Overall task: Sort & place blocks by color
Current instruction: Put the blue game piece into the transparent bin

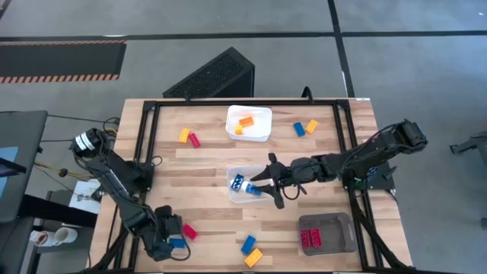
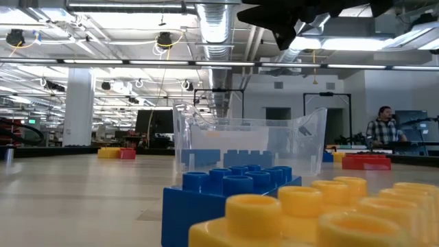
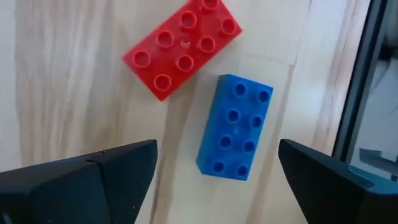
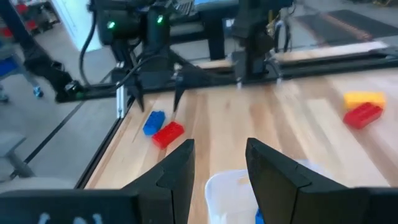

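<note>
My left gripper (image 3: 217,168) is open near the table's near left corner, its fingers standing either side of a blue block (image 3: 235,127) without touching it. That block lies flat on the wood, and a red block (image 3: 182,46) lies just beyond it. My right gripper (image 1: 268,183) hovers open and holding nothing over the clear tray (image 1: 237,194), which holds blue blocks (image 1: 238,182). Orange blocks (image 1: 245,122) lie in the white tray (image 1: 262,133). Red blocks (image 1: 311,237) lie in the grey tray (image 1: 338,224).
Loose blocks lie on the table: a yellow (image 1: 183,135) and red (image 1: 194,140) pair far left, a blue (image 1: 300,129) and yellow (image 1: 311,126) pair far right, and a blue (image 1: 248,243) and yellow (image 1: 253,257) pair at the near edge. A black frame rail (image 3: 367,93) runs beside my left gripper.
</note>
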Controlling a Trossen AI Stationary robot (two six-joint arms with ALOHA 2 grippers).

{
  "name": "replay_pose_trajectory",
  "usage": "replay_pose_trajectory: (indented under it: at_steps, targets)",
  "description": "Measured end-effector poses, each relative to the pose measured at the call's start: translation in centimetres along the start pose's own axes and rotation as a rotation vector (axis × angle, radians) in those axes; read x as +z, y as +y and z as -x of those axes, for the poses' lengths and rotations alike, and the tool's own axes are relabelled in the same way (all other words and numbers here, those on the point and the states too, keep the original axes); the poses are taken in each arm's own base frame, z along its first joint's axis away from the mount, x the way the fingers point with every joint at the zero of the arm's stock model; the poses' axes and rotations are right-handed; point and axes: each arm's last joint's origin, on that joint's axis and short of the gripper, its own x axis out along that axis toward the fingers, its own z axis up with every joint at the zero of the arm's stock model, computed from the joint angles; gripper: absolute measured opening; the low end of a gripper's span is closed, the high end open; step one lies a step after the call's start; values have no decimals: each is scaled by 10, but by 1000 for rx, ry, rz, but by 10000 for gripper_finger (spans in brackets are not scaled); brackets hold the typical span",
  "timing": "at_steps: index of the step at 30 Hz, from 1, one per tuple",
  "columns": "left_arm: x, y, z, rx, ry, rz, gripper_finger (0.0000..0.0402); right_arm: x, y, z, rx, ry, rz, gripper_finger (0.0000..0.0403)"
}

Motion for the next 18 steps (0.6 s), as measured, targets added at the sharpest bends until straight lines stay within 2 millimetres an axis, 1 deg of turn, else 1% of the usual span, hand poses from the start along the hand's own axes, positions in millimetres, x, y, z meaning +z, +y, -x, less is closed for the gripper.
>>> replay_pose_trajectory:
  at_steps: [2,4,7,11,15,18]
  targets:
    - [-2,-2,-3,-7,-4,-8,318,2,3,5,35,16,3,166]
    - [-5,-8,-9,-23,-15,-47,318,9,7,12,61,-15,6,166]
    - [-8,-13,-25,-23,-19,-106,318,17,13,21,84,-46,27,166]
    - [-11,-13,-44,41,12,-130,318,22,19,29,92,-78,57,166]
    - [-15,-12,-47,93,9,-105,315,22,22,30,70,-80,81,166]
    - [-21,-13,-42,88,-8,-153,290,21,23,30,66,-79,87,166]
